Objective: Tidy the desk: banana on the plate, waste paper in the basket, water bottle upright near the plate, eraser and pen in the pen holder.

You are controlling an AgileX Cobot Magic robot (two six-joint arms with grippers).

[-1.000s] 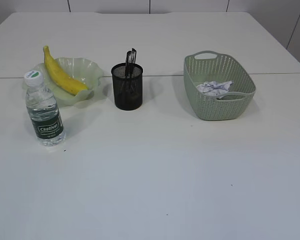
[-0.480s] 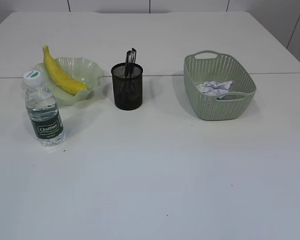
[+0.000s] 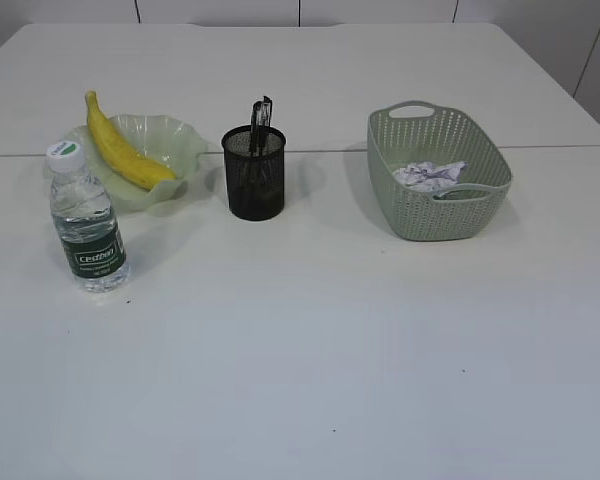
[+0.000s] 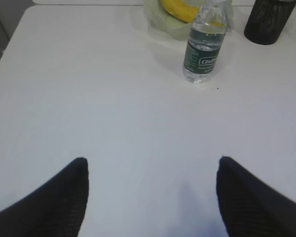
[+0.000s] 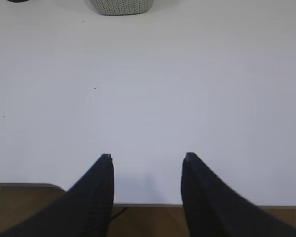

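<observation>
Nothing on the counter point(image 3: 300, 350) has shifted since a second ago — bottle, plate, holder and basket sit just where they were, and neither arm shows in the exterior view.

On the left, the banana point(image 3: 125, 150) lies across the pale green scalloped plate point(image 3: 180, 140), its stem end sticking out past the rim. Just in front of the plate, the water bottle point(image 3: 85, 222) stands upright with its cap on, apart from the plate but near it. To the right of the plate stands the black mesh pen holder point(image 3: 254, 172), with a dark pen point(image 3: 262, 115) poking up out of it; the eraser cannot be made out through the mesh. Further right, well apart from the holder, the green woven basket point(image 3: 480, 215) holds a crumpled ball of waste paper point(image 3: 430, 175).

From the left wrist view, the left hand point(image 4: 153, 165) hangs over bare counter with its fingers spread wide and nothing between them — the bottle stands well ahead of it. The right hand point(image 5: 147, 157) is over the near edge of the counter, fingers apart and empty.
</observation>
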